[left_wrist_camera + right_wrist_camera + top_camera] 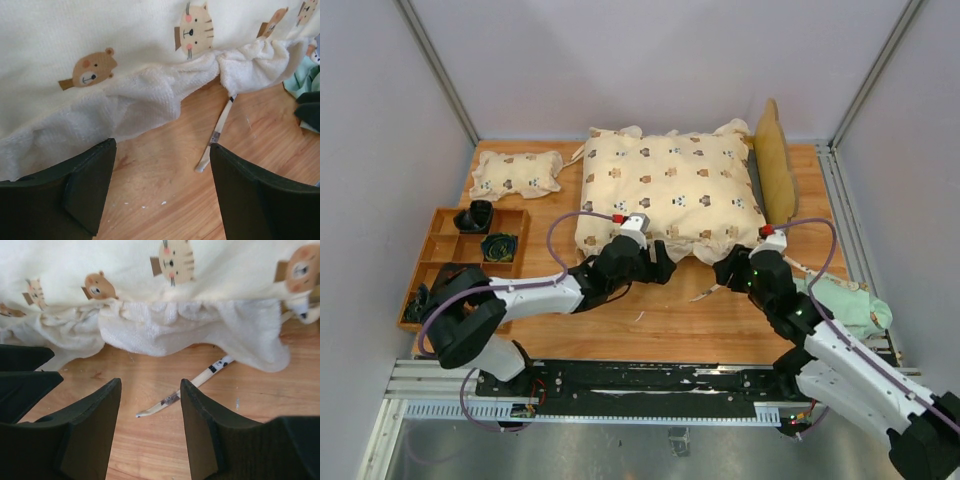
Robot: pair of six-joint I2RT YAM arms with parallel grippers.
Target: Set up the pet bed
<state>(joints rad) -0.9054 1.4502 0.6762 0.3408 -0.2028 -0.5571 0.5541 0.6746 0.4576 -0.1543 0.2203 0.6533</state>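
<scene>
The pet bed shows only as a strip of its dark grey side and its light-wood headboard (777, 160), standing on edge at the right of the cream bear-print quilt (670, 190); the quilt hides the rest of it. Both grippers sit low over the wooden table just in front of the quilt's ruffled near hem (150, 100) (165, 325). My left gripper (658, 268) (162, 150) is open over bare wood with nothing between its fingers. My right gripper (730, 270) (150, 385) is open too, and a thin cream tie strap (172, 400) (216, 134) lies on the table between its fingertips.
A small matching pillow (515, 172) lies at the back left. A wooden compartment tray (445, 262) with dark items stands at the left edge. A mint-green cloth (845, 300) lies at the right near my right arm. Grey walls close in the table.
</scene>
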